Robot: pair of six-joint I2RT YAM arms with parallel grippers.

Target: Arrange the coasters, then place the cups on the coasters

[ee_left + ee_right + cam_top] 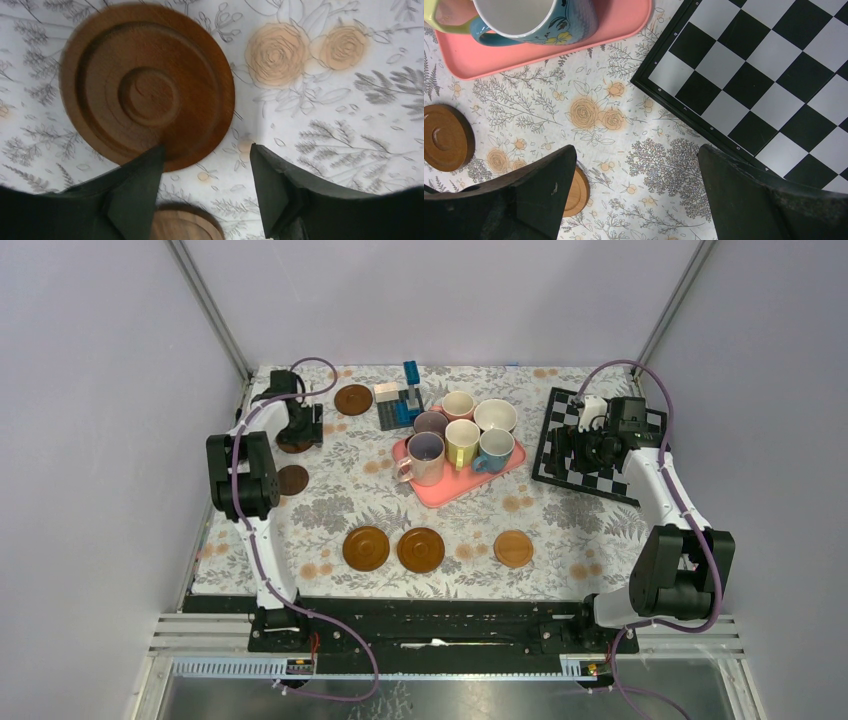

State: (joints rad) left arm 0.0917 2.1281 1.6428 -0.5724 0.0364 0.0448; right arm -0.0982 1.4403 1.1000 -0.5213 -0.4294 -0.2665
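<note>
A round dark brown wooden coaster (147,85) with rings is laid flat on the flowered cloth (325,125). The left gripper (206,150) is held over it, fingers apart, with cloth and part of a coaster seen between them. The coaster's near edge is covered by one finger (135,190); the rest lies ahead. The right gripper (636,150) is spread wide beside the black-and-white checked board (774,75).
</note>
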